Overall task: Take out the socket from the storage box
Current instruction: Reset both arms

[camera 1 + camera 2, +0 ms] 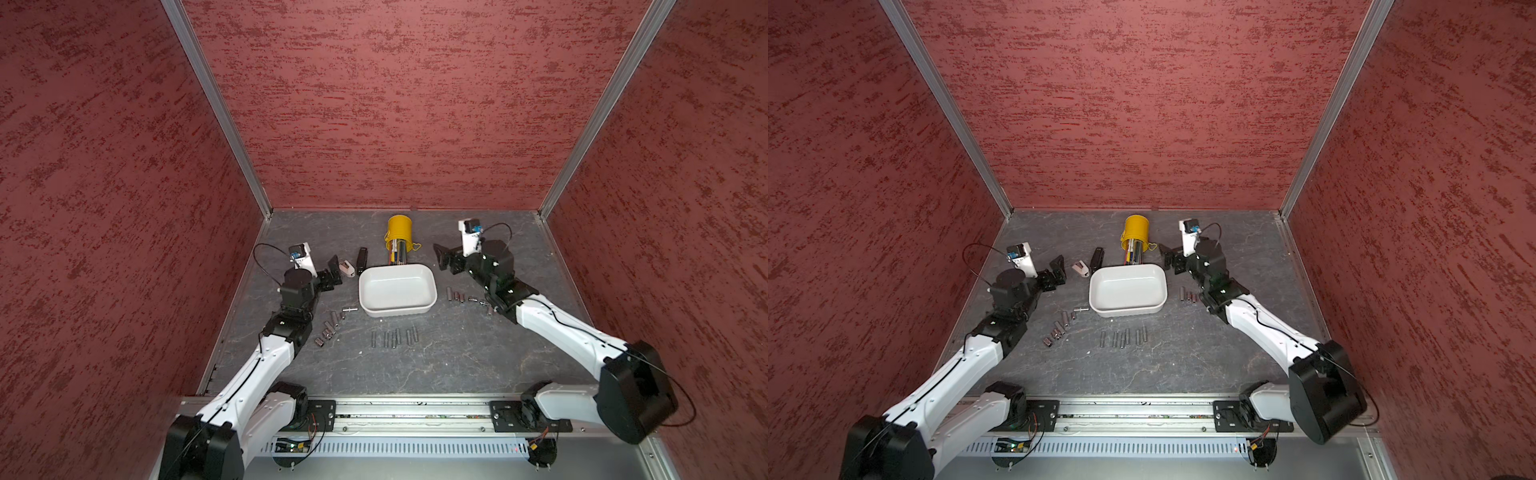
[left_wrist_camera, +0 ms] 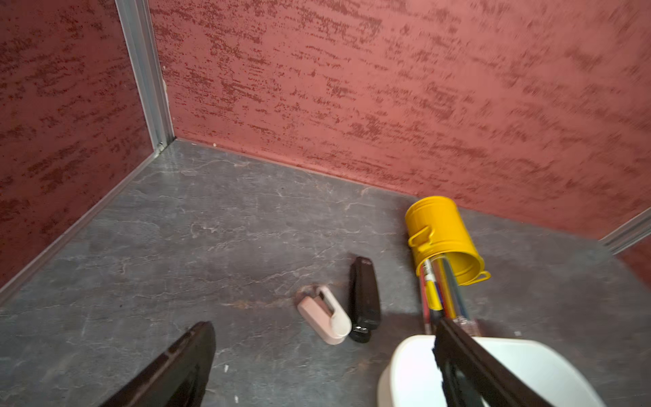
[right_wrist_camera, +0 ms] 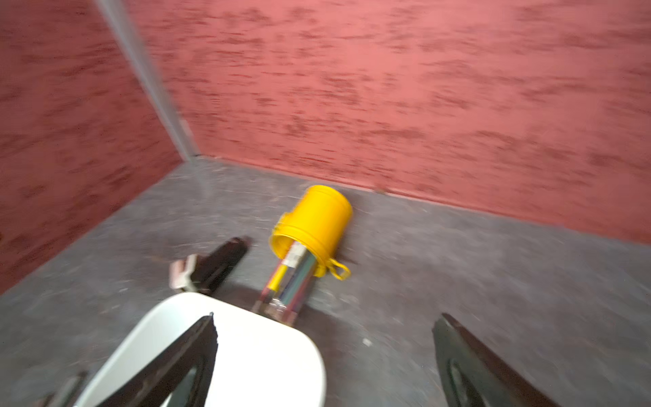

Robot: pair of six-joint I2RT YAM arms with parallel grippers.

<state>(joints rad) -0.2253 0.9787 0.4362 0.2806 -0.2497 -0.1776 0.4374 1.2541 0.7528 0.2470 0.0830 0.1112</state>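
Observation:
The white storage box (image 1: 397,312) (image 1: 1126,311) sits mid-table, and its inside shows only bare white in both top views. Several metal sockets lie on the table around it: a cluster to its left (image 1: 330,328), a row in front (image 1: 395,337) and a short row to its right (image 1: 459,296). My left gripper (image 1: 335,272) (image 2: 324,352) hovers open, left of the box's far corner, with nothing between its fingers. My right gripper (image 1: 442,259) (image 3: 326,327) is open and holds nothing, by the box's far right corner. One finger overlaps the box (image 3: 267,352) in the right wrist view.
A yellow pen cup (image 1: 400,230) lies tipped over behind the box, pens spilling toward it. A black stapler (image 1: 361,259) and a small pink stapler (image 1: 347,268) lie between the left gripper and the box. Red walls enclose three sides.

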